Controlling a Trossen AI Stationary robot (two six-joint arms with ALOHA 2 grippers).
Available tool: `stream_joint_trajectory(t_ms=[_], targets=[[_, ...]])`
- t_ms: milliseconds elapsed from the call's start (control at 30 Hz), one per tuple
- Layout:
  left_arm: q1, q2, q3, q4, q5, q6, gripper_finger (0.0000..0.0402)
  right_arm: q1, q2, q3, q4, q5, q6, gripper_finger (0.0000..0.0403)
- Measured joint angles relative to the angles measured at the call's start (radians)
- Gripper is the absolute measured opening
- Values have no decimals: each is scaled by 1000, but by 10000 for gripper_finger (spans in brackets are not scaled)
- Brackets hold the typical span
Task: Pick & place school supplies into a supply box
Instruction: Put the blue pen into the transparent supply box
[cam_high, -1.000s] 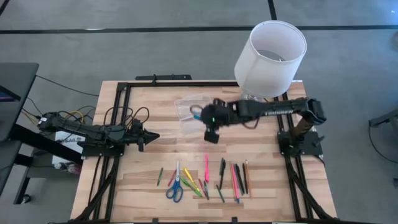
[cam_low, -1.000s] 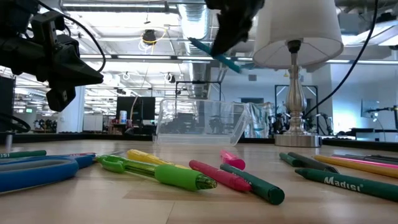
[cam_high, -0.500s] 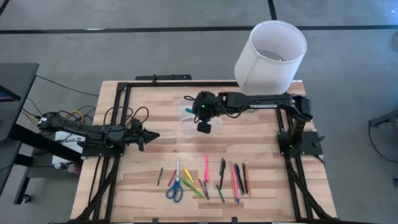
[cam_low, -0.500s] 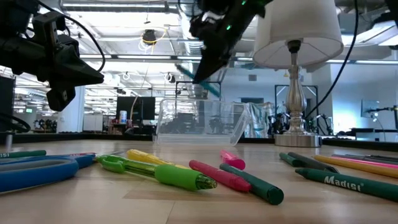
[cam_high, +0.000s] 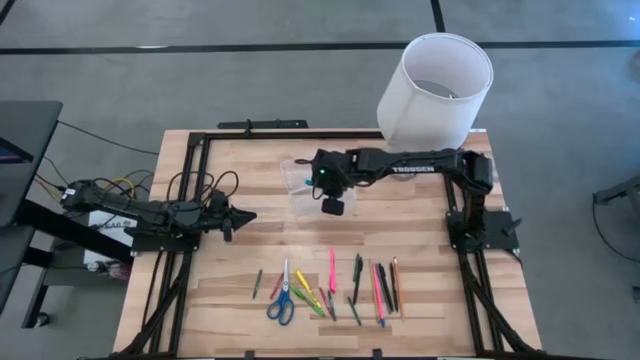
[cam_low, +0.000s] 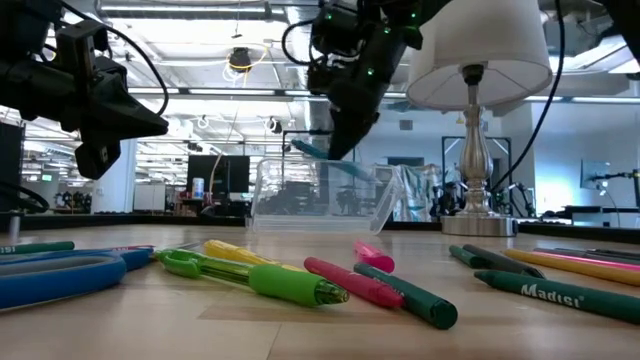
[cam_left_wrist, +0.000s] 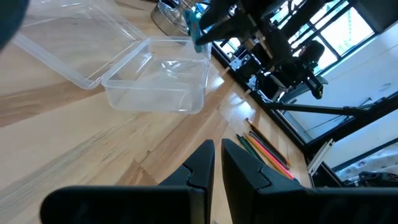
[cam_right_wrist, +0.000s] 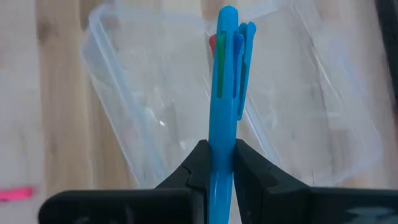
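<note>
- We see the right end effector (cam_high: 312, 180) reaching in from the right of the high view to the upper middle of the frame, hanging over the supply box (cam_high: 303, 178).
- Its fingers (cam_right_wrist: 198, 163) are pinching a blue pen (cam_right_wrist: 224, 93); in the right wrist view the pen runs straight out between them, with the clear box right behind it.
- In the low view we find that pen (cam_low: 322, 158) slanting just above the box's (cam_low: 318, 195) rim, at the upper centre of the frame, apparently not yet resting inside.
- The supply box sits open on the wooden surface (cam_high: 420, 250), its lid (cam_left_wrist: 65, 37) folded flat beside it in the left wrist view.
- We see the left end effector (cam_high: 248, 217) at the left middle of the high view, off to the lower left of the box, with its fingers (cam_left_wrist: 200, 163) pressed nearly together and nothing between them.
- The rest of the school supplies (cam_high: 330, 288) lie in a loose row along the lower middle of the high view, with the blue-handled scissors (cam_high: 281, 300) towards the left end of that row.
- A white lampshade (cam_high: 435, 92) stands at the upper right of the high view.
</note>
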Motion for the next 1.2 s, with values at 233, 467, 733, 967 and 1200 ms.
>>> stream_joint_trajectory(t_ms=[233, 467, 733, 967, 1200], targets=[[0, 6, 0, 1, -15, 6, 24, 5, 23, -2, -46, -94, 8, 32], [0, 51, 0, 2, -22, 12, 24, 16, 46, -4, -51, -174, 44, 30], [0, 109, 0, 2, -22, -13, 24, 44, 111, -3, -66, -229, 95, 30], [0, 122, 0, 2, -22, -26, 24, 46, 124, -2, -64, -230, 157, 56], [0, 122, 0, 2, -27, -26, 24, 45, 124, -2, -54, -246, 194, 66]])
